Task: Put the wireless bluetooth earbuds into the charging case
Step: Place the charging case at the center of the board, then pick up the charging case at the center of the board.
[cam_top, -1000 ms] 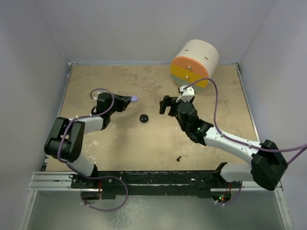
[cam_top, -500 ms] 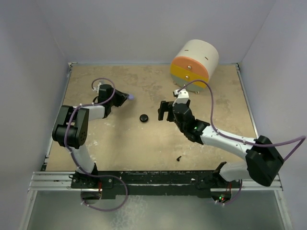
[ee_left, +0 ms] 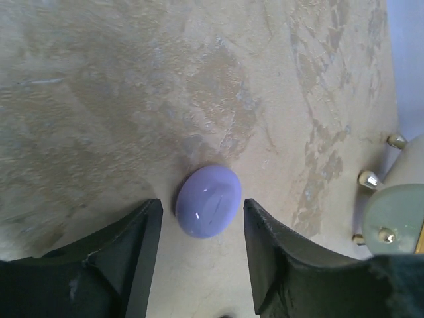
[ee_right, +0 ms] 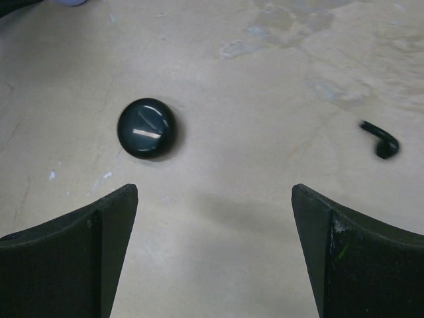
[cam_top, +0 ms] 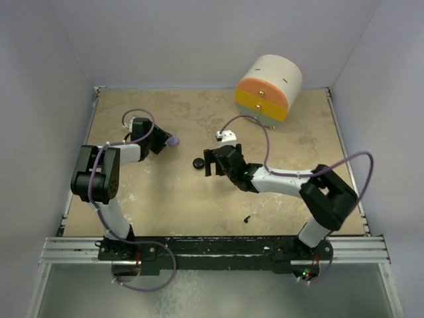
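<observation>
A glossy lilac oval charging case point(ee_left: 207, 201) lies shut on the tan table point(cam_top: 165, 192), just past the tips of my left gripper point(ee_left: 201, 212). That gripper is open, with a thin gap on each side of the case point(cam_top: 173, 140). A black round case point(ee_right: 146, 128) lies ahead and to the left of my right gripper point(ee_right: 214, 192), which stands wide open and empty just right of it point(cam_top: 198, 162). One black earbud point(ee_right: 381, 140), tiny and hooked, lies loose nearer the front point(cam_top: 246, 218).
A big cream cylinder with an orange and yellow face point(cam_top: 268, 87) lies at the back right; its brass feet show at the right edge of the left wrist view point(ee_left: 368, 179). Pale walls close in the table on three sides.
My left gripper has opened and let go of the lilac case, which now rests on the table a little further left. My right arm has swung left, up to the black case.
</observation>
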Tool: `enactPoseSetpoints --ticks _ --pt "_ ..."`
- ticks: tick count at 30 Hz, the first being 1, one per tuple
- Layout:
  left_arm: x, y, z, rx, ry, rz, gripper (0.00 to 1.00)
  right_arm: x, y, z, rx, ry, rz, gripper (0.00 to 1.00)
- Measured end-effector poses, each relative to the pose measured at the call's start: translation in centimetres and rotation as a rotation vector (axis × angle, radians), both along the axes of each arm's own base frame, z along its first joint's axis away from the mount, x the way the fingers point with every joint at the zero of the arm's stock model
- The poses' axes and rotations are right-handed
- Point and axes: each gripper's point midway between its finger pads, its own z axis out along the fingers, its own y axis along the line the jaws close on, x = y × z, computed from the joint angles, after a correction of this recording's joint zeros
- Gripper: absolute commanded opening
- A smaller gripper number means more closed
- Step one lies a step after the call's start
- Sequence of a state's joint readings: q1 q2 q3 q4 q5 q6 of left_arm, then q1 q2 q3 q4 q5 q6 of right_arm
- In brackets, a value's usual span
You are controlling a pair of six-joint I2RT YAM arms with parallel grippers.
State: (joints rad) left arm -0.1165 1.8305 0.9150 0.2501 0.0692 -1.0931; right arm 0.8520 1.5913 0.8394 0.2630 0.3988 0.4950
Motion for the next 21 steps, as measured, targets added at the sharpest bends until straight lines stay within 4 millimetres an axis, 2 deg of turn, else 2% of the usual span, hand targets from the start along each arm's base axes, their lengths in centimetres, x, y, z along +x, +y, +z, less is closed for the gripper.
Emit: enactPoseSetpoints --ticks 3,6,11,15,19,21 --pt "-0.6 0.7 0.3 0.025 0.021 0.014 0.54 0.5 3.1 -1.4 -0.02 0.03 0.024 1.0" --pt "-1.3 1.2 2.3 0.037 0.007 0.029 0.54 1.3 5.5 -2.1 -0.033 0.043 0.019 1.0" --pt "-4.1 2.2 8.6 0.038 -0.114 0.061 0.54 3.1 8.1 -2.3 -0.049 0.043 -0.019 1.0" --pt "-7.2 2.7 12.9 0.027 -0.22 0.079 0.54 4.7 9.3 -3.4 -0.086 0.049 -0.052 1.0" --pt "-9.5 3.0 14.5 0.02 -0.251 0.08 0.54 4.9 9.0 -5.6 -0.14 0.079 -0.074 1.0" --pt "-10.2 3.0 14.6 0.018 -0.248 0.076 0.54 5.0 8.6 -5.8 -0.158 0.074 -0.09 1.0"
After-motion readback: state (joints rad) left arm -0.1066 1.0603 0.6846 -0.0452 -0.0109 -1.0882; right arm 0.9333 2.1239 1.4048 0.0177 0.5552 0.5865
